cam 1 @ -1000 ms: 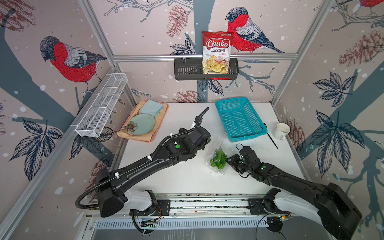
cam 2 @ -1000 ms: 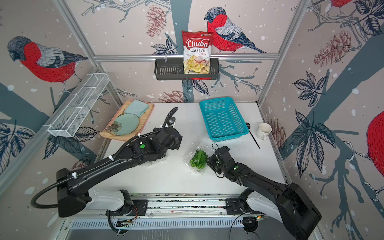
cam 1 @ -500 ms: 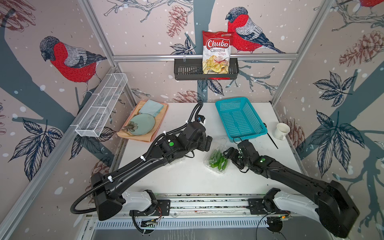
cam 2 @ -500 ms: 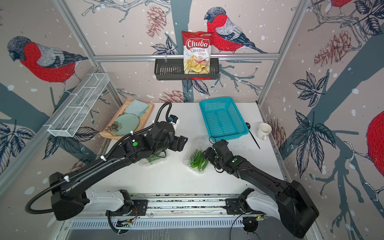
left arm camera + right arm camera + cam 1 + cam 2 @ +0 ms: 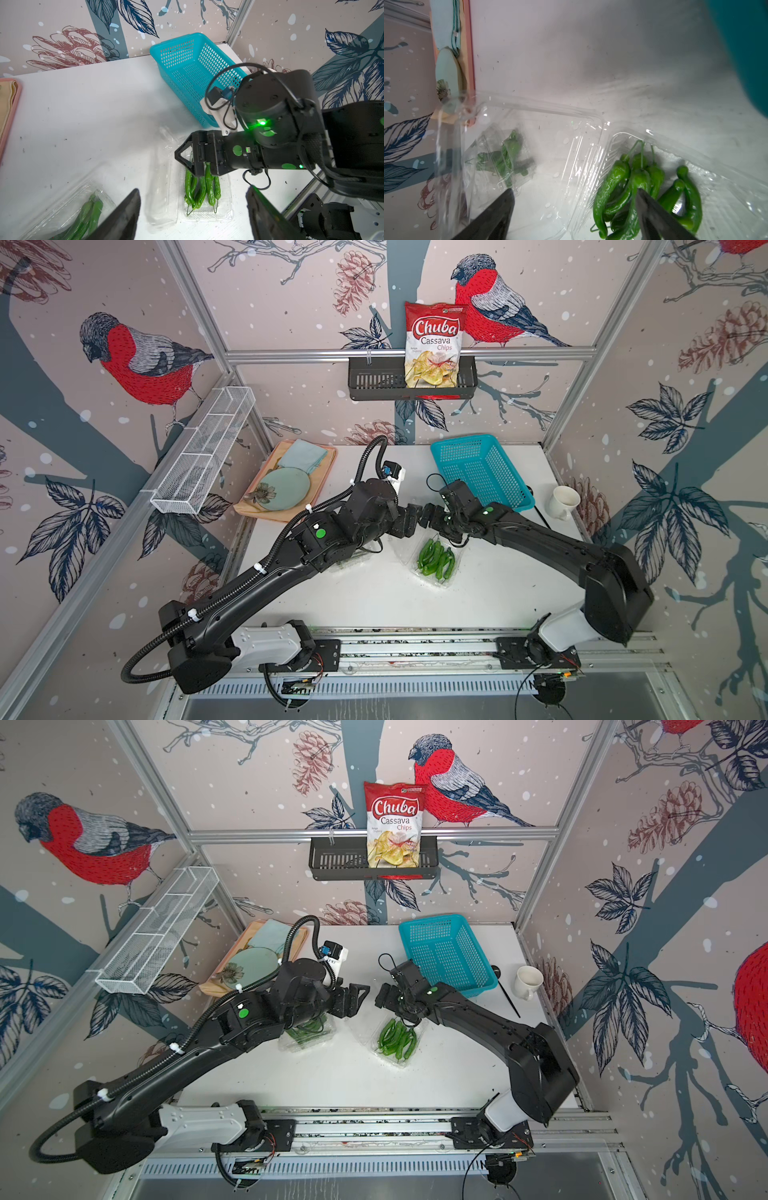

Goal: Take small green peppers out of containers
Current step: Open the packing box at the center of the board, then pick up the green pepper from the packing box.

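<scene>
One clear container (image 5: pixel 434 562) (image 5: pixel 395 1040) lies open at the table's middle, its lid (image 5: pixel 162 182) folded flat beside a base full of small green peppers (image 5: pixel 436 559) (image 5: pixel 397 1038) (image 5: pixel 199 191) (image 5: pixel 629 187). The other container (image 5: pixel 309 1033) (image 5: pixel 68 209) (image 5: pixel 502 158) is closed, holds more peppers and sits partly under my left arm. My left gripper (image 5: pixel 409 521) (image 5: pixel 358 997) (image 5: pixel 193 189) is open and empty, pointing at my right gripper (image 5: pixel 430 517) (image 5: pixel 383 999) (image 5: pixel 185 158). The right gripper (image 5: pixel 574 192) is also open and empty, above the open container's far end.
A turquoise basket (image 5: pixel 482 470) stands behind the right gripper, with a white mug (image 5: pixel 563 502) and a black utensil (image 5: pixel 507 992) to its right. At the back left is a tray (image 5: pixel 286 481) with a plate and cloth. My left gripper is well above the right one.
My right gripper opened and moved away from me, above the container's far end, and the lid now lies open. My left arm rose a little and its gripper turned.
</scene>
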